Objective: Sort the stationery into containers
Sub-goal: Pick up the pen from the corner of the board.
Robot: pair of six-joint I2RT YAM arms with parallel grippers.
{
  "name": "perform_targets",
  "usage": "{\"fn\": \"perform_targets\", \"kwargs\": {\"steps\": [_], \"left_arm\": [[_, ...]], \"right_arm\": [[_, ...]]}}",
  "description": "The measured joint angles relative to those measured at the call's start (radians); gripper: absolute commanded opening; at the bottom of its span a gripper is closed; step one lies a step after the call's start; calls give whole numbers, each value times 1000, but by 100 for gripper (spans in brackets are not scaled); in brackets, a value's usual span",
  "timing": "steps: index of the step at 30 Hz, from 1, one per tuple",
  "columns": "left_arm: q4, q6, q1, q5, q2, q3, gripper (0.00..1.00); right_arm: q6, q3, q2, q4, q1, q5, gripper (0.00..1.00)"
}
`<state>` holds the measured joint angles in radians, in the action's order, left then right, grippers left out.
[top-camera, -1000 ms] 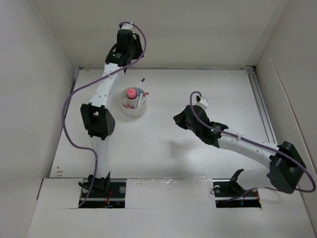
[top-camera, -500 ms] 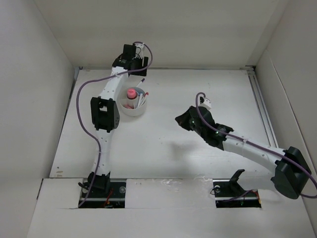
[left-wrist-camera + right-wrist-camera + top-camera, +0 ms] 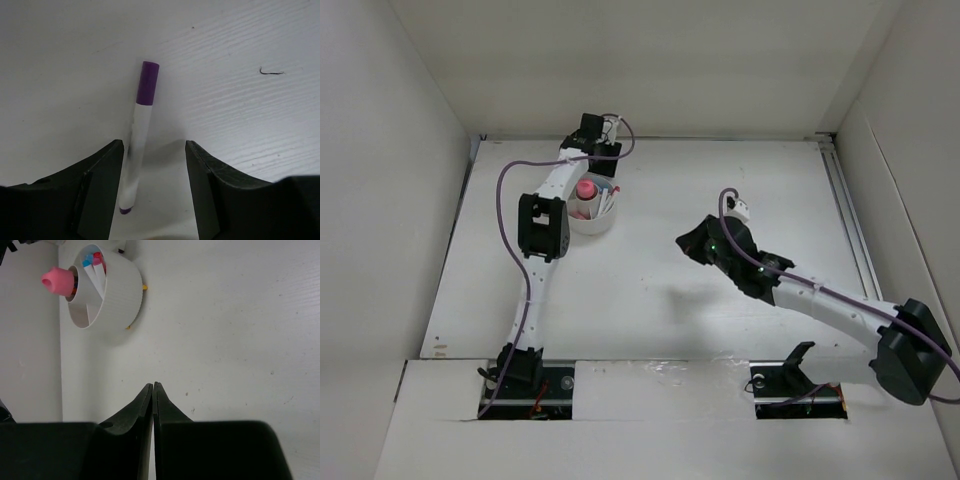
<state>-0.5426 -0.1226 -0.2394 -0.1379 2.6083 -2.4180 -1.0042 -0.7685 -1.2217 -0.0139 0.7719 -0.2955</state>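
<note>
1. Between the two dark fingers of the left gripper (image 3: 154, 147), low in the left wrist view, a thin white pen (image 3: 140, 135) with a purple cap is lying flat on the table (image 3: 250, 125).
2. Its long axis is running from the bottom centre of that frame up and slightly to the right. The capped end is pointing away from the gripper.
3. The jaws are standing apart, one on each side of the barrel, and are grasping nothing. The pen is sitting nearer the finger on the left of the frame, and whether it is touching that finger cannot be told.
4. Judging from this, the barrel is lying across the closing line, so a straight squeeze should be pinching it near the uncapped end.
5. Seen from overhead, this arm is reaching to the upper left, just beyond the cup (image 3: 590, 225). The arm itself is hiding the pen in that view.
6. The cup is already holding a pink cylinder (image 3: 57, 280) and pens with red and blue caps (image 3: 95, 265) in separate compartments.
7. The right gripper (image 3: 152, 390) is hovering right of centre in the overhead view, well apart from the pen, so the left arm is the nearer one. Its fingers are pressed together and are carrying nothing.
</note>
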Motion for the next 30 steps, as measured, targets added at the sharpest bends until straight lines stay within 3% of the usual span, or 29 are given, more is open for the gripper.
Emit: {"fn": "perform_targets", "kwargs": {"steps": [9, 18, 30], "left_arm": [[17, -23, -8, 75, 20, -2, 40], [61, -42, -29, 179, 28, -1, 1], [212, -15, -30, 233, -50, 159, 0]], "right_arm": [[2, 28, 29, 23, -17, 16, 14], [2, 33, 56, 40, -45, 41, 16], [2, 50, 48, 61, -46, 68, 17]]}}
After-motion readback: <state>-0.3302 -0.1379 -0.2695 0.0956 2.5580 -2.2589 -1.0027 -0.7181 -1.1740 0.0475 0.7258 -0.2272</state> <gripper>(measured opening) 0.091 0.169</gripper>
